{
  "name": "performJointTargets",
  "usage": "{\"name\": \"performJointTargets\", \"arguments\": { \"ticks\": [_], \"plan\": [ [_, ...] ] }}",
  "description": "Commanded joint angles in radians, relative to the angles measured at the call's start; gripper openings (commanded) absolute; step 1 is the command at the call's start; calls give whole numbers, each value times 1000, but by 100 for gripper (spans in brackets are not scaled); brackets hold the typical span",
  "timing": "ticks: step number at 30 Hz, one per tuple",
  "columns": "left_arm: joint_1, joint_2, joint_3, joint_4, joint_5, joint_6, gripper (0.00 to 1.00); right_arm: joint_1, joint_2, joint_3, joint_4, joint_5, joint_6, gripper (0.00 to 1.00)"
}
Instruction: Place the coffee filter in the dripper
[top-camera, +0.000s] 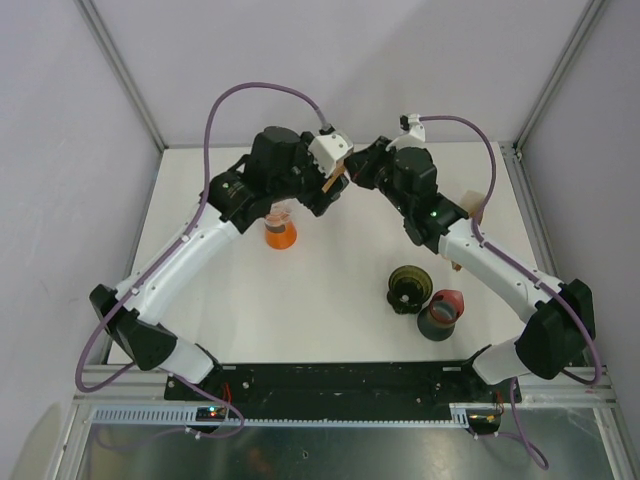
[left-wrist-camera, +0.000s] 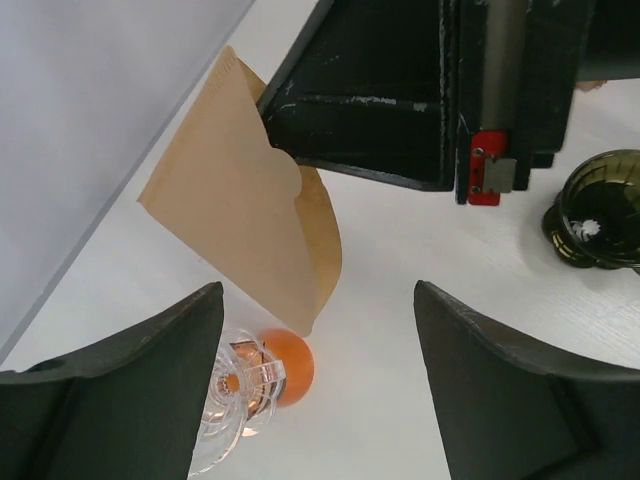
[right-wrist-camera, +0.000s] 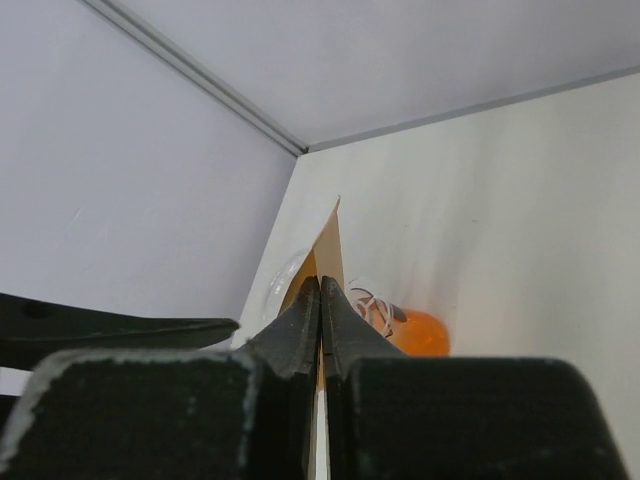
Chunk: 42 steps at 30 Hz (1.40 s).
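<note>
A brown paper coffee filter (left-wrist-camera: 240, 230) hangs in the air, pinched at its upper edge by my right gripper (right-wrist-camera: 320, 285), which is shut on it. It shows edge-on in the right wrist view (right-wrist-camera: 331, 240) and small in the top view (top-camera: 335, 183). A clear dripper with an orange base (top-camera: 280, 232) sits on the white table at the back, below and left of the filter. It also shows in the left wrist view (left-wrist-camera: 250, 380), just under the filter's tip. My left gripper (left-wrist-camera: 318, 300) is open and empty, above the dripper and facing the filter.
A dark green dripper (top-camera: 410, 288) and a dark dripper with a red rim (top-camera: 442, 312) stand at the front right of the table (top-camera: 330, 270). The green one also shows in the left wrist view (left-wrist-camera: 600, 210). Grey walls enclose the back and sides.
</note>
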Motion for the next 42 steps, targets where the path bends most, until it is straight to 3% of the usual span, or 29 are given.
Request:
{"name": "performJointTargets", "arguments": {
  "ticks": [1, 8, 17, 24, 26, 28, 36, 39, 42],
  "plan": [
    [-24, 8, -39, 94, -87, 29, 80, 10, -5, 31, 63, 8, 36, 0],
    [-35, 17, -100, 195, -242, 66, 61, 16, -4, 31, 69, -11, 37, 0],
    [-35, 20, -144, 248, -293, 96, 39, 15, 11, 31, 83, -39, 34, 0],
    [-34, 8, -174, 287, -359, 121, 4, 15, 24, 31, 58, -50, -9, 0],
    [-25, -7, -177, 281, -381, 120, 1, 15, 25, 31, 48, -42, -81, 0],
    [-1, -28, -176, 265, -359, 105, 1, 18, 27, 31, 49, -75, -192, 1],
    [128, -111, -181, 135, -152, 17, 0, 73, -50, 30, -47, -338, -828, 53],
    [134, -135, -184, 78, -101, 14, 0, 108, -119, -19, -79, -403, -1085, 64],
    [134, -145, -175, 13, -69, 24, 0, 177, -204, -108, -79, -457, -1452, 74]
  ]
}}
